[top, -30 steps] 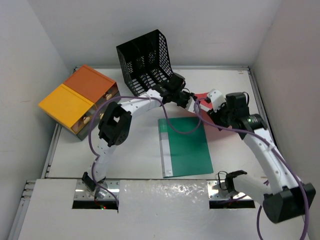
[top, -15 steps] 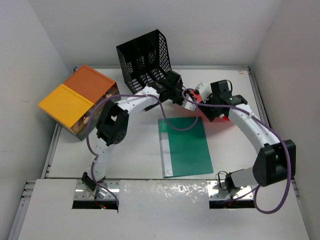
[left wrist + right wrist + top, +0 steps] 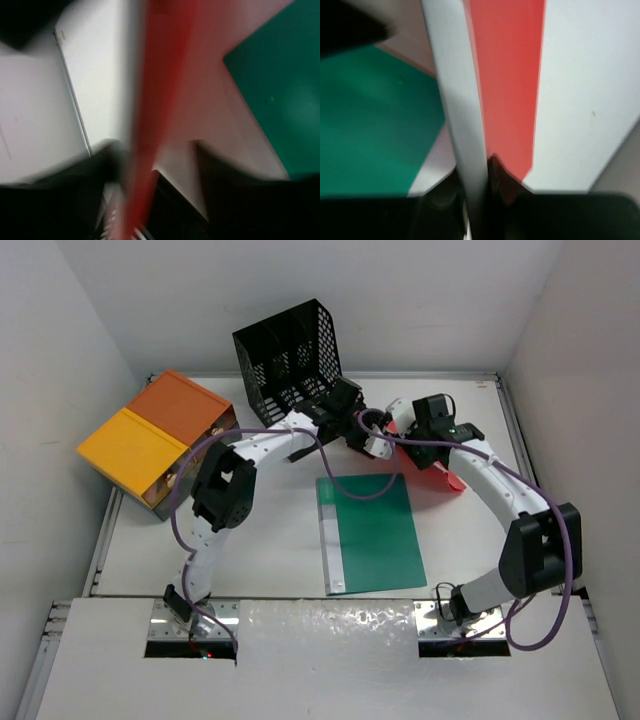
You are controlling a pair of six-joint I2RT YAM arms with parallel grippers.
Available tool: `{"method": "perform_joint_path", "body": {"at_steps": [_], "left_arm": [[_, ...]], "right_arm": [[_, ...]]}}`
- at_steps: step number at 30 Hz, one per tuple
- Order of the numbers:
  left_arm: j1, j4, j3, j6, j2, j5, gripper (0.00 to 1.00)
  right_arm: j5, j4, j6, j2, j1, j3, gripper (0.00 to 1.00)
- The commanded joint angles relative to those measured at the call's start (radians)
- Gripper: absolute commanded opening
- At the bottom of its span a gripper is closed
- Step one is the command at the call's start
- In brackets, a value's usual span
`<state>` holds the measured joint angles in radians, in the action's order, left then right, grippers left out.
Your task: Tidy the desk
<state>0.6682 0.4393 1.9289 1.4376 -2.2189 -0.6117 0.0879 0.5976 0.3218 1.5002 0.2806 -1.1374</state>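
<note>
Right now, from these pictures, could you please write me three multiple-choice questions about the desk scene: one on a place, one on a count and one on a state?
1. Where on the desk is the drawer box?
A. centre
B. near right corner
C. far left

2. How many folders are in view?
A. one
B. two
C. four

3. How is the green folder placed?
A. lying flat on the desk
B. standing on its edge
C. rolled up

Answers:
1 C: the top view shows it at the far left edge.
2 B: there is the green one and a red folder.
3 A: its whole face shows from above.
</note>
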Motion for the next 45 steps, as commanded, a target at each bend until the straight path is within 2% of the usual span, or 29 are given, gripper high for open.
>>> {"method": "perform_joint_path", "body": {"at_steps": [1,5,6,9,11,15,19,23,27,29,31,34,35,37,39,40,41,43,45], "left_arm": [[0.031,-0.062,-0.019,-0.191,0.135,0.003,0.99],[0.033,-0.178,-0.065,-0.399,0.205,0.157,1.00],[0.033,-0.215,-0.070,-0.434,0.238,0.234,1.00],[0.033,-0.257,-0.082,-0.596,0.309,0.393,1.00],[0.033,-0.251,-0.082,-0.649,0.343,0.466,1.00],[0.033,-0.166,-0.087,-0.741,0.450,0.644,0.99],[0.033,-0.103,-0.117,-0.818,0.530,0.750,1.00],[0.012,0.043,-0.142,-0.920,0.634,0.897,0.99],[-0.088,0.140,-0.214,-1.002,0.760,0.868,1.00],[-0.117,0.179,-0.234,-0.975,0.818,0.854,1.00],[-0.117,0.211,-0.243,-0.945,0.841,0.850,1.00],[-0.114,0.207,-0.211,-0.913,0.829,0.845,1.00],[-0.111,0.202,-0.199,-0.884,0.808,0.834,1.00],[-0.090,0.194,-0.154,-0.840,0.753,0.852,1.00],[-0.055,0.185,-0.134,-0.716,0.708,0.927,1.00],[-0.012,0.155,-0.148,-0.601,0.674,1.031,0.97],[0.007,0.130,-0.206,-0.545,0.664,1.075,0.96],[0.053,0.023,-0.292,-0.453,0.663,1.144,0.94],[0.083,-0.029,-0.389,-0.390,0.670,1.141,0.94]], "right_arm": [[0.125,-0.087,-0.044,-0.058,-0.008,-0.001,0.00],[0.156,-0.064,-0.062,-0.095,-0.040,-0.034,0.00],[0.159,-0.049,-0.073,-0.098,-0.049,-0.053,0.00],[0.145,-0.045,-0.098,-0.098,-0.078,-0.079,0.00],[0.144,-0.045,-0.109,-0.098,-0.084,-0.097,0.00],[0.104,-0.032,-0.121,-0.086,-0.087,-0.189,0.00],[0.043,-0.015,-0.128,-0.061,-0.087,-0.245,0.00],[0.016,-0.067,-0.142,-0.074,-0.089,-0.309,0.00],[0.029,-0.087,-0.155,-0.051,-0.095,-0.438,0.00],[0.004,-0.061,-0.155,0.003,-0.095,-0.539,0.00],[-0.081,-0.074,-0.152,0.023,-0.095,-0.549,0.00],[-0.161,-0.169,-0.177,-0.011,-0.083,-0.463,0.00],[-0.174,-0.191,-0.170,-0.027,-0.071,-0.387,0.00],[-0.181,-0.231,-0.092,-0.084,-0.006,-0.308,0.00],[-0.130,-0.234,-0.037,-0.138,0.076,-0.217,0.00],[-0.108,-0.233,-0.049,-0.152,0.086,-0.191,0.00],[-0.103,-0.231,-0.070,-0.161,0.088,-0.187,0.00],[-0.091,-0.225,-0.095,-0.184,0.088,-0.188,0.00],[-0.070,-0.207,-0.105,-0.175,0.088,-0.203,0.00]]}}
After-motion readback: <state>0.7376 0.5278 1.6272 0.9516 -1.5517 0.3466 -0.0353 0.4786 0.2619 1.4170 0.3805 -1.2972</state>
